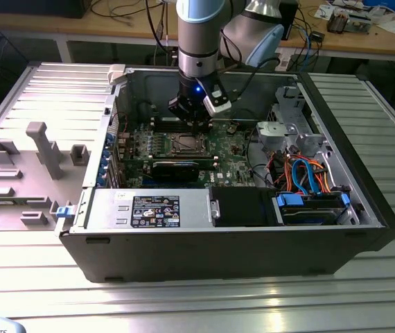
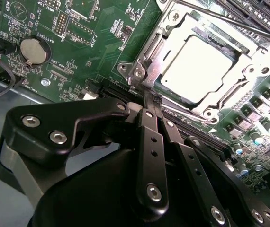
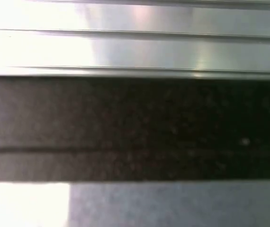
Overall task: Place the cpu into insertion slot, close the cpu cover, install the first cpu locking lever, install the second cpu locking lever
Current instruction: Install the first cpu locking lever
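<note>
One cpu (image 2: 199, 71) under one cpu cover (image 2: 150, 64), gripper (image 2: 154, 101) beside.

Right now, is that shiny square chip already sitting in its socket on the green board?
Yes, the cpu lies flat in the socket, framed by the cpu cover.

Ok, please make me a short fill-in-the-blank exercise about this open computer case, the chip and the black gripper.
1. The small square silver-grey cpu lies inside the ____ on the green motherboard.
2. The thin grey metal cpu cover is ____ over it, framing the chip.
3. The black gripper has its fingertips pressed ____ at the socket's edge.
4. The round silver coin battery sits on the ____ board.

Missing words: socket; closed; together; green
</note>
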